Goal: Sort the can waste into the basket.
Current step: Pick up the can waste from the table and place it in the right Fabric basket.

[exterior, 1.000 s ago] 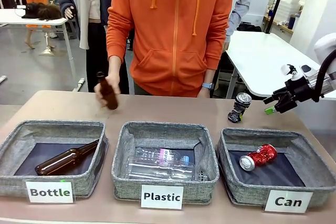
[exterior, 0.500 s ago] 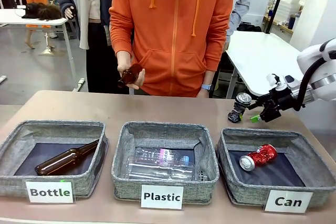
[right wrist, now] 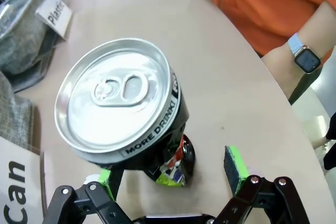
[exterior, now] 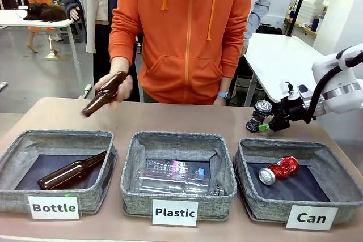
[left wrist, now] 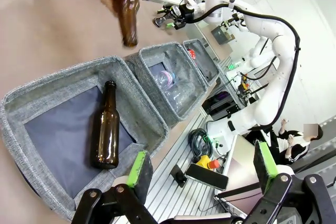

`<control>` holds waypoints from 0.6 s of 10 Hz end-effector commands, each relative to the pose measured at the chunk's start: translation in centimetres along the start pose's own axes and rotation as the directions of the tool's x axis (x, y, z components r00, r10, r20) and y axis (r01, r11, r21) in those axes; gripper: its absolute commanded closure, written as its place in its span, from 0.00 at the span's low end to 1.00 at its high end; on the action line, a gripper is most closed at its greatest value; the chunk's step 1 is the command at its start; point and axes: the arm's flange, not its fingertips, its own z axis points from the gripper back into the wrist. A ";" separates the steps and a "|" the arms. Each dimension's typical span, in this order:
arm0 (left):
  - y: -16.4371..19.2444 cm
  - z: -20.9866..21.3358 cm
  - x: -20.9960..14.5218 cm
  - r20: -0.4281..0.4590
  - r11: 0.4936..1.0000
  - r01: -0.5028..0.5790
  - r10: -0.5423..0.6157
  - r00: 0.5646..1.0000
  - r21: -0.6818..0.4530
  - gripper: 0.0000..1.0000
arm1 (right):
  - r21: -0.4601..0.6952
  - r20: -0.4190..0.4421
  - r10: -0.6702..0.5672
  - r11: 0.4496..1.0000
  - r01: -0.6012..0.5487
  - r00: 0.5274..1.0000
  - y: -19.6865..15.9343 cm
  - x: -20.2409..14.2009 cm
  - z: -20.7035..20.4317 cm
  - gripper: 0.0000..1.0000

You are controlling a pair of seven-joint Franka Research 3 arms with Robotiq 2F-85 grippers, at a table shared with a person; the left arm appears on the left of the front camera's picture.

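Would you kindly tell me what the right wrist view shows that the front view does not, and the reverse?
Right wrist view adds: the black can close up, with its pull tab and rim print "MORE DRINK", its lower end between the open right pincer pads.

Front view adds: the red can lying in the Can basket, a brown bottle in the Bottle basket, clear bottles in the Plastic basket, and the person's hand holding another bottle.

Both: the black can, the right pincer at it, the wristwatch.

The front view faces across the table (exterior: 170, 117) toward the person (exterior: 187, 32); the right wrist view hovers close above the black can (right wrist: 123, 103), left wrist farther off.
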 end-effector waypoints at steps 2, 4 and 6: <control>-0.1 0.2 -0.3 0.003 1.000 0.016 -0.016 1.000 -0.010 0.00 | 0.023 0.098 0.016 1.000 -0.018 0.995 -0.5 -0.4 -1.3 0.00; -1.9 3.0 0.4 -0.081 0.999 -0.040 0.041 0.996 0.010 0.00 | 0.032 0.106 0.020 0.999 -0.023 0.994 -0.7 -0.2 -1.3 0.00; -3.4 9.3 0.5 -0.163 0.995 -0.003 0.020 0.986 0.105 0.00 | 0.047 0.126 0.036 0.998 -0.042 0.991 -0.8 -0.2 -1.2 0.00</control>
